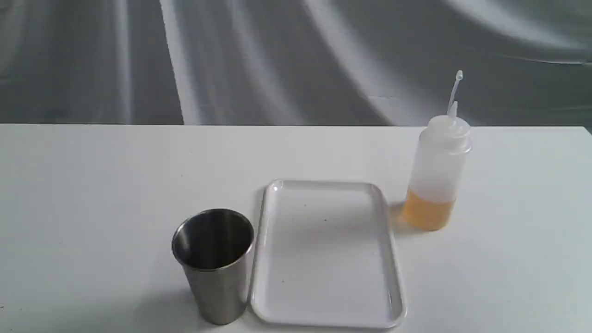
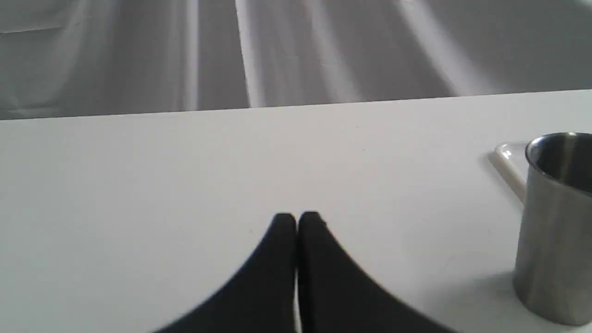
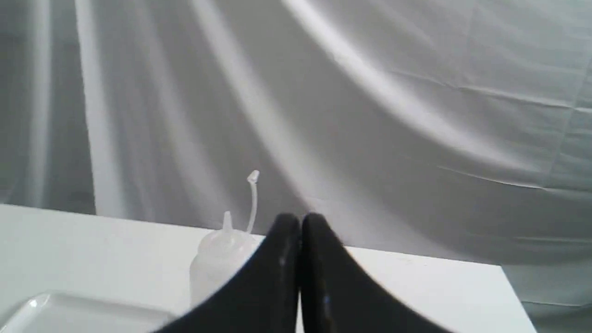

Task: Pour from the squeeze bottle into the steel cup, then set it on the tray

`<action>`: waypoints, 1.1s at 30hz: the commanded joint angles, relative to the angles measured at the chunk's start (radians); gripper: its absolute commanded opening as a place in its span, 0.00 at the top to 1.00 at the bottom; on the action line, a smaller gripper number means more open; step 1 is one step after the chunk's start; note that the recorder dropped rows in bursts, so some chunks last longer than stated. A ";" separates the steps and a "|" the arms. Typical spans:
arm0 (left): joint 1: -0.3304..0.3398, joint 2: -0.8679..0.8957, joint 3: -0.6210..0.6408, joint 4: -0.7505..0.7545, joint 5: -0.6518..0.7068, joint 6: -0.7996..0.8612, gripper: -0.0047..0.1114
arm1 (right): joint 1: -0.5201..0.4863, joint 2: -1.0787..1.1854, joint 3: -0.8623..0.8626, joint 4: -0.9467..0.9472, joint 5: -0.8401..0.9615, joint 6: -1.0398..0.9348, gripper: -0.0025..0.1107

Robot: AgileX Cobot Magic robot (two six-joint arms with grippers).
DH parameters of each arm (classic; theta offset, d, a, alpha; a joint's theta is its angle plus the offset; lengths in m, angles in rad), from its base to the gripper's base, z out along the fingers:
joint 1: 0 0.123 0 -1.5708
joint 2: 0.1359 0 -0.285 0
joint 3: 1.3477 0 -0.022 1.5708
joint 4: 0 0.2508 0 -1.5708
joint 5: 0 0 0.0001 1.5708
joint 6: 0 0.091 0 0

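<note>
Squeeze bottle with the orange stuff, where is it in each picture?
Exterior view: the squeeze bottle stands right of the tray.
Left wrist view: not in it.
Right wrist view: beyond the tray's corner, partly behind the right gripper.
Shared landmark: the white tray, seen in all three views.

Soft bright light — faint shadow beside the steel cup (image 1: 213, 263); wrist views blurred.

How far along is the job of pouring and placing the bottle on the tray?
Nothing looks done: the squeeze bottle stands upright on the table beside the tray, and no liquid shows in the steel cup. Nothing is in hand: the left gripper and the right gripper are shut and empty. Left to do: grasp the bottle, pour into the cup, set it on the tray.
</note>
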 commanded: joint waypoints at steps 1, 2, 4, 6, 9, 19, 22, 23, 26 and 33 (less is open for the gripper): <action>0.002 -0.003 0.004 -0.001 -0.008 -0.005 0.96 | 0.025 0.130 -0.006 -0.020 -0.131 -0.016 0.98; 0.002 -0.003 0.004 -0.001 -0.008 -0.005 0.96 | 0.035 0.173 -0.006 -0.020 -0.159 -0.016 0.98; 0.002 -0.003 0.004 -0.001 -0.008 -0.005 0.96 | 0.053 0.251 -0.006 -0.020 -0.220 -0.018 0.98; 0.002 -0.003 0.004 -0.001 -0.008 -0.005 0.96 | 0.072 0.336 -0.006 -0.018 -0.284 -0.034 0.98; 0.002 -0.003 0.004 -0.001 -0.008 -0.005 0.96 | 0.081 0.454 -0.006 -0.015 -0.363 -0.054 0.98; 0.002 -0.003 0.004 -0.001 -0.008 -0.003 0.96 | 0.081 0.807 -0.006 0.053 -0.520 -0.068 0.98; 0.002 -0.003 0.004 -0.001 -0.008 -0.003 0.96 | 0.081 0.891 -0.006 0.053 -0.546 -0.068 0.98; 0.002 -0.003 0.004 -0.001 -0.008 -0.003 0.96 | 0.081 0.915 -0.006 0.053 -0.559 -0.068 0.98; 0.002 -0.003 0.004 -0.001 -0.008 -0.005 0.96 | 0.081 0.973 -0.006 0.105 -0.595 -0.071 0.98; 0.002 -0.003 0.004 -0.001 -0.008 -0.005 0.96 | 0.081 1.101 0.035 0.314 -0.759 -0.267 0.98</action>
